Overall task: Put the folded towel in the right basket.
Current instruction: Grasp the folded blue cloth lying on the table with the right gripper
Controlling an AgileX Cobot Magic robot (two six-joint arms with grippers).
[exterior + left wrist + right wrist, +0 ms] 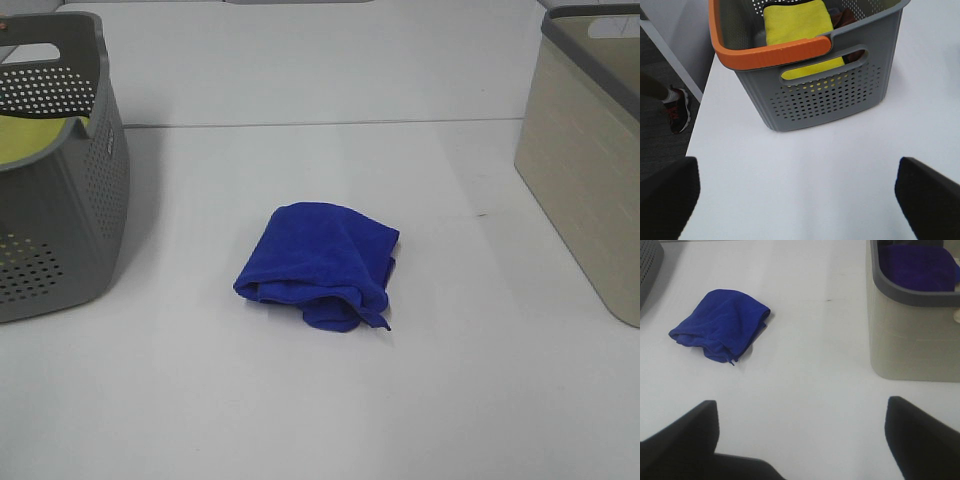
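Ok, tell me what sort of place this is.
Probably an indoor lab or test bench staged for laundry sorting: a plain white table holds a folded blue cloth towel, a grey perforated plastic basket and a beige plastic basket, and someone's sneaker stands on the dark floor beside it.

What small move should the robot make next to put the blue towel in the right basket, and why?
Probably the right gripper should move toward the blue towel and come down over it. Its jaws stand open and hold nothing. The towel lies on the table, apart from the right basket, and no gripper touches it.
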